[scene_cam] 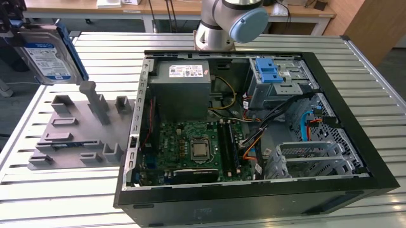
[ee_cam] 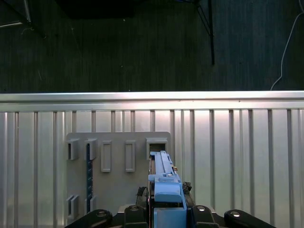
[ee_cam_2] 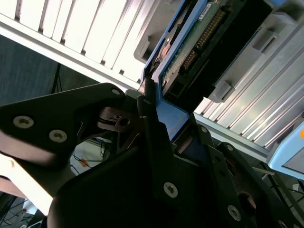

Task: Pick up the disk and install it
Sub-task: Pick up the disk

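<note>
The end effector, apparently clamped on the disk, holds it above the table; a steady, level grip matters.

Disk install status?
Done: pickup. The disk is raised clear of the grey holder. In hand: the tool is shut on the disk's blue bracket. Left: the install, as the disk is not yet in the computer case.

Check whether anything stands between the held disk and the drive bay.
The gripper holds the disk raised at the exterior view's left. Between it and the drive bay stand the case wall and the power supply; a blue latch sits atop the bay.
</note>
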Robot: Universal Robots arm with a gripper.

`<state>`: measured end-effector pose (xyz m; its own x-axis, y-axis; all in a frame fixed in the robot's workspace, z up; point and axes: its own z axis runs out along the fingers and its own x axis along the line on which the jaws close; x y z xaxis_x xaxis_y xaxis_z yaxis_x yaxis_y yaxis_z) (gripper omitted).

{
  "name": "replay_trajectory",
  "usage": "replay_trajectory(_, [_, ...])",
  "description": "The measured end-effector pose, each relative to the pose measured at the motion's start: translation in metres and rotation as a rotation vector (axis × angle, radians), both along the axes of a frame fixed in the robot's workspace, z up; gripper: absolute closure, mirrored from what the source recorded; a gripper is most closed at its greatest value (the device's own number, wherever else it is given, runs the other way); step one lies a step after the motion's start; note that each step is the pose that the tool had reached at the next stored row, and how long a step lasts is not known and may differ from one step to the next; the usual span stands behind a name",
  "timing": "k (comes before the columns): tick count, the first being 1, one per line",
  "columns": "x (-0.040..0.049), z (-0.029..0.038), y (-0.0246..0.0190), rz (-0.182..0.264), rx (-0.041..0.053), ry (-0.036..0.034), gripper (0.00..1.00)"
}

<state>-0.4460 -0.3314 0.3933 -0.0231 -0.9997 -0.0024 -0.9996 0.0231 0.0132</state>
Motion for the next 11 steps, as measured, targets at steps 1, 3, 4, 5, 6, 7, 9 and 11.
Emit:
replay_trajectory(1, [0.0000,0.0005,0.0000,0.000,0.0000,0.0000,0.64])
replay_trajectory(3, [0.0000,0.0014,0.0000,0.000,0.0000,-0.0001,0.64])
replay_trajectory(4, [0.0000,0.0018,0.0000,0.000,0.0000,0.0000,0.64])
replay_trajectory(5, [0.0000,0.0022,0.0000,0.000,0.0000,-0.0001,0.64])
replay_trajectory(6, [0.0000,0.0027,0.0000,0.000,0.0000,0.0000,0.64])
replay_trajectory(7, [0.0000,0.0030,0.0000,0.000,0.0000,-0.0001,0.64])
replay_trajectory(9, [0.0000,0.0038,0.0000,0.000,0.0000,0.0000,0.64])
replay_trajectory(11, [0.0000,0.0045,0.0000,0.000,0.0000,-0.0001,0.64])
